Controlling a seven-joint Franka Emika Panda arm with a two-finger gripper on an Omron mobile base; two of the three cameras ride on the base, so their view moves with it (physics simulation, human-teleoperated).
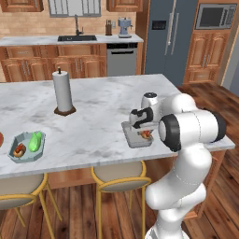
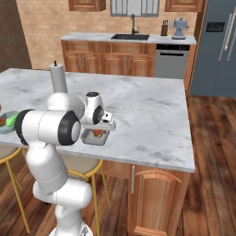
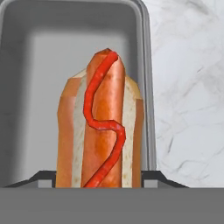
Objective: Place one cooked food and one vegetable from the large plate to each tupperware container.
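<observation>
- Left base view: the gripper (image 1: 145,133) hangs low over the darker grey tupperware container (image 1: 132,138), which sits at the near edge of the island counter (image 1: 102,107), toward its right end. A hot dog (image 1: 146,135) shows just under the hand. The pale blue-grey large plate (image 1: 14,154) lies far along the same near edge, toward the left corner, still holding a hot dog (image 1: 19,150) and a green vegetable (image 1: 35,141). A red sliver at the picture's left border is some other thing; it is cut off.
- Right base view: the hand's white body hides the finger tips, and the robot's elbow covers part of the pale plate.
- Hand view: the hot dog, bun and ketchup line, stands between the dark finger tips, which sit narrowly apart against its sides and appear to clamp it; the grey container's floor lies behind it.
- Judgement: the cooked food is being set into the grey container. Next comes lowering, letting go, then fetching a vegetable.
- Whether the hot dog touches the container floor cannot be told.
</observation>
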